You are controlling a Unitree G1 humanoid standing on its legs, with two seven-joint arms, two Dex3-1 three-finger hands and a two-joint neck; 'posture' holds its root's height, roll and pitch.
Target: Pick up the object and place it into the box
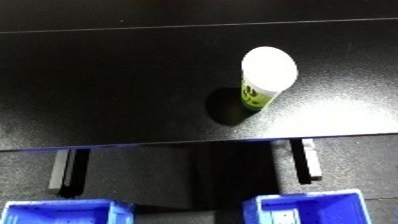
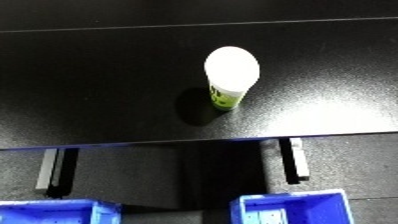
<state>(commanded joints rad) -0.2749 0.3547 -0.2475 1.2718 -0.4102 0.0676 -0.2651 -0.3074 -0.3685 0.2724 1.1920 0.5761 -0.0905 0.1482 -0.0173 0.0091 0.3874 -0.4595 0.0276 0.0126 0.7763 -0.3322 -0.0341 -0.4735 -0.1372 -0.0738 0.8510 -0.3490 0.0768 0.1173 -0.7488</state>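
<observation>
While neither hand is showing up anywhere, so can't tell their state, two blue bins are sitting nearest, below the table edge. Further out, the white-lidded cup is standing upright on the black table, plenty of open room around it.

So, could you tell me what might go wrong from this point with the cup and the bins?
1. The white-lidded cup stands upright and looks tall and narrow; a sideways nudge could tip it and let it roll across the black table.
2. Two blue bins sit below the table's near edge, only partly in view, so a release could miss.
3. Neither hand shows, so the approach cannot be checked.
</observation>
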